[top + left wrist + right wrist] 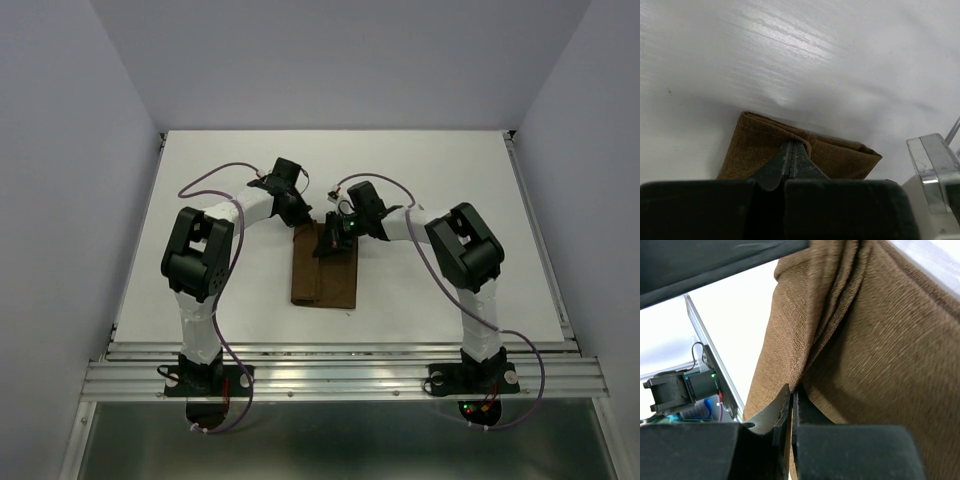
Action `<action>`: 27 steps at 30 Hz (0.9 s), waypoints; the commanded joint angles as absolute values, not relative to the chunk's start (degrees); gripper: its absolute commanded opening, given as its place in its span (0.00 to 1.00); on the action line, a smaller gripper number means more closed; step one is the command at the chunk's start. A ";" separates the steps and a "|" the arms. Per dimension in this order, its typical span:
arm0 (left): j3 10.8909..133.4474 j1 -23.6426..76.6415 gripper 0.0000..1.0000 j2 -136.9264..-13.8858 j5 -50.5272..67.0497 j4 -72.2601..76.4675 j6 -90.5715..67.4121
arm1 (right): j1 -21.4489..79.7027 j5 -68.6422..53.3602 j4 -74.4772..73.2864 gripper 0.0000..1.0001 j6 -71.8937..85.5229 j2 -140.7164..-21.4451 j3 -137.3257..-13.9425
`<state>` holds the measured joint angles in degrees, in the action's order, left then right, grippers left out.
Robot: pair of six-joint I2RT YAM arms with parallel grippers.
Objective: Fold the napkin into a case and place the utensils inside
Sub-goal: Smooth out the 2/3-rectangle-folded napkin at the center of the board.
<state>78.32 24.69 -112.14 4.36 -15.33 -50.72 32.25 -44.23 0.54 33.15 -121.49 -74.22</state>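
Dark brown napkin (pixel 335 285) of thin woven cloth is seen folded into a narrow upright rectangle, lying mid-table on the white matte table (pixel 420 180), long side running near to far. Coarse weave and layered edges are shown in the wrist views; a stitched hem is visible at the far edge. The far left corner of the napkin (pixel 755 150) is met by the left gripper (pixel 299 220), black fingers pressed together (pixel 792 146) and pinching the cloth edge there. The right gripper (pixel 329 243) is placed over the far middle of the cloth, jaws pressed together (pixel 791 390) on a gathered fold; pleats of the napkin (pixel 880 355) are drawn towards its tips. Cloth is raised slightly at that pinch.
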 commanded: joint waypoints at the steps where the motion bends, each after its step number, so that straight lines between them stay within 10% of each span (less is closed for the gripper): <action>1: 79.19 24.96 0.00 -111.18 4.83 -15.47 -49.13 | 32.17 -42.54 4.04 0.01 31.12 -116.98 -73.04; 27: 79.45 25.05 0.00 -116.98 10.01 -13.28 -47.12 | 33.84 -36.67 5.37 0.05 33.05 -119.72 -69.17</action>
